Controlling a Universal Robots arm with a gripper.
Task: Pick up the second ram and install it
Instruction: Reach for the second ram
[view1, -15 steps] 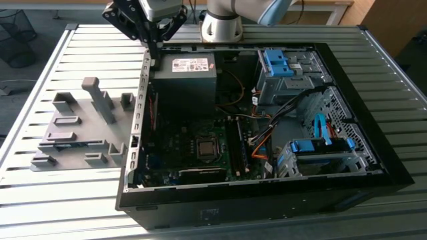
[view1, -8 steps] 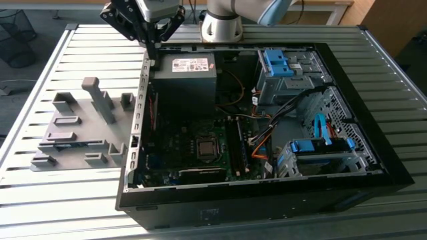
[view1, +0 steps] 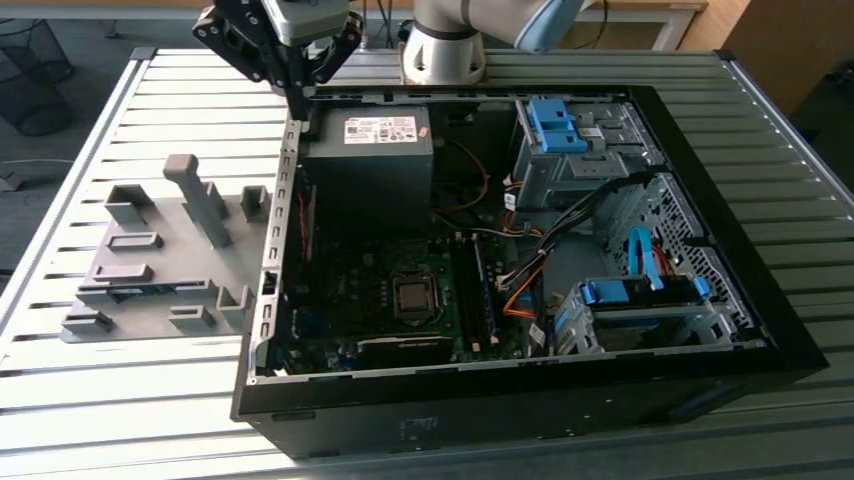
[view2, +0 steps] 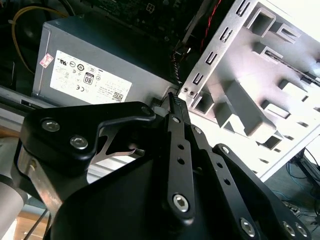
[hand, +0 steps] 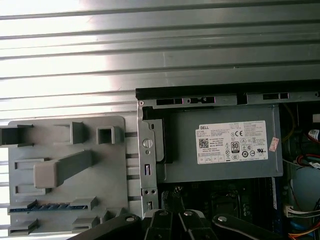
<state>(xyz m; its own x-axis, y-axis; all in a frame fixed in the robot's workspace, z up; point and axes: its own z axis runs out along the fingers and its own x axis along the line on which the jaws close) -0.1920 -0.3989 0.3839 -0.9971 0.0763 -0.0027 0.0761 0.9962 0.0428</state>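
Note:
The second ram (view1: 140, 290) is a thin blue stick lying flat in a slot of the grey fixture plate (view1: 160, 262) on the exterior view's left. It also shows in the first wrist view as a blue strip (hand: 50, 205) near the fixture's (hand: 65, 145) edge. My gripper (view1: 296, 97) hangs above the rear left corner of the open computer case (view1: 534, 390), well away from the ram. Its fingers meet at the tip (view2: 175, 100) with nothing between them; the fingers (hand: 172, 217) are also in the first wrist view. The memory slots (view1: 470, 290) lie beside the processor socket.
A grey power supply (view1: 374, 150) sits under the gripper inside the case. Blue drive-bay latches (view1: 554, 125) and cables fill the case's right side. Upright grey blocks (view1: 200, 195) stand on the fixture. The robot base (view1: 441, 50) is behind the case on a slatted metal table (view1: 120, 400).

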